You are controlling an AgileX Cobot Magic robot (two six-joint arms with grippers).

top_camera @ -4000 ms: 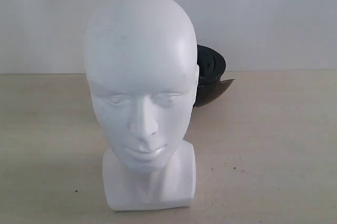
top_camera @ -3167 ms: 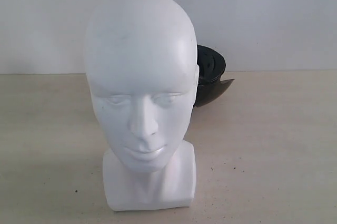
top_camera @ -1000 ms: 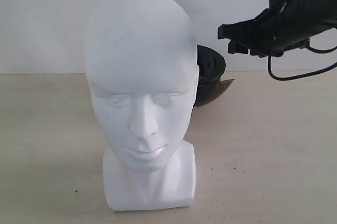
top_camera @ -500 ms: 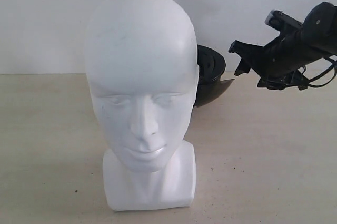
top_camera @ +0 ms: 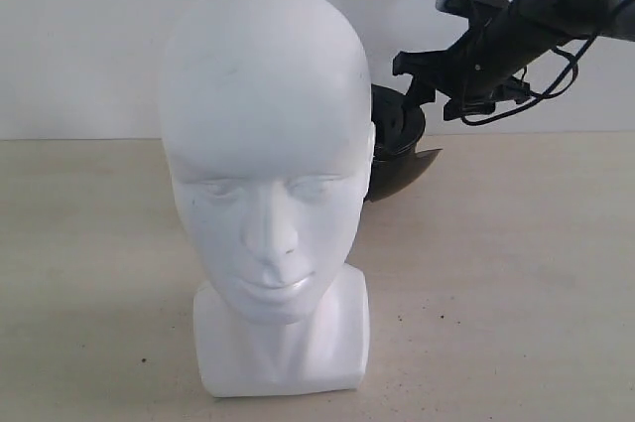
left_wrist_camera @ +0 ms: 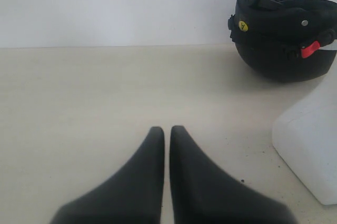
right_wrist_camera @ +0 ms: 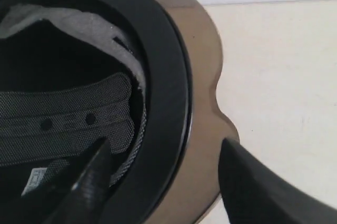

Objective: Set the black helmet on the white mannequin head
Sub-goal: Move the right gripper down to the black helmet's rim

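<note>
Your right pincer [right_wrist_camera: 166, 153] stands wide, its fingers still short of the helmet's rim, none inside yet. The helmet lies opening-up on the table [top_camera: 516, 273] behind the mannequin head [top_camera: 263, 164]. Your left pincer [left_wrist_camera: 167, 132] is closed, empty.

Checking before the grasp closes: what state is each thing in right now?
white mannequin head: upright, bare.
black helmet: upside down on the table, padding up, not on the head.
left pincer: shut, empty.
right pincer: open, fingers still short of the helmet's rim, none inside yet.
</note>
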